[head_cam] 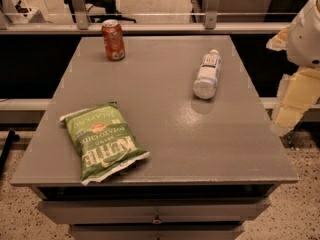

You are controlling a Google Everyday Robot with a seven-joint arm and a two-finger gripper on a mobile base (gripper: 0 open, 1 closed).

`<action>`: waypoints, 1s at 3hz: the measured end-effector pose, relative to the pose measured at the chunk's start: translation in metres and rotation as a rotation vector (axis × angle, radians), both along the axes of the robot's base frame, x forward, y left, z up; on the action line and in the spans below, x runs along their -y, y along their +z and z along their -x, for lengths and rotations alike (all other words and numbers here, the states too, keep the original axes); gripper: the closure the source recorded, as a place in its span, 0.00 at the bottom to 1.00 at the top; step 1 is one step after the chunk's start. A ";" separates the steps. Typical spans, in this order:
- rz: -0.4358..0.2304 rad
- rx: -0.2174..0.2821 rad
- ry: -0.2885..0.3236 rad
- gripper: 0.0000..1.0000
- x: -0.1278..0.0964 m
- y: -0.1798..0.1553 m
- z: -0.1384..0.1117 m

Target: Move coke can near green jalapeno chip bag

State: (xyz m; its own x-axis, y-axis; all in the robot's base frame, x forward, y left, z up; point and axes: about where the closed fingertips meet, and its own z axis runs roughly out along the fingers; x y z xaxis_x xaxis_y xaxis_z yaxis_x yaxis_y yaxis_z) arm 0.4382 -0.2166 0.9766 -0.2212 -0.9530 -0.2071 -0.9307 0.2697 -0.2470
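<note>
The coke can (113, 39) stands upright at the far left corner of the grey table (175, 134). It is red-orange with a silver top. The green jalapeno chip bag (103, 140) lies flat near the front left edge, with its white lettering upside down to me. My gripper (292, 101) hangs off the table's right side, past its edge. It is far from both the can and the bag and holds nothing that I can see.
A clear plastic bottle (207, 74) with a white label lies on its side at the right middle of the table. A drawer front (155, 211) sits below the table's front edge. A railing (165, 26) runs behind the table.
</note>
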 end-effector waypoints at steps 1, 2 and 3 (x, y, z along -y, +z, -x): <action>0.000 0.000 0.000 0.00 0.000 0.000 0.000; -0.037 0.036 0.006 0.00 -0.015 -0.002 -0.023; -0.132 0.105 0.021 0.00 -0.050 -0.003 -0.081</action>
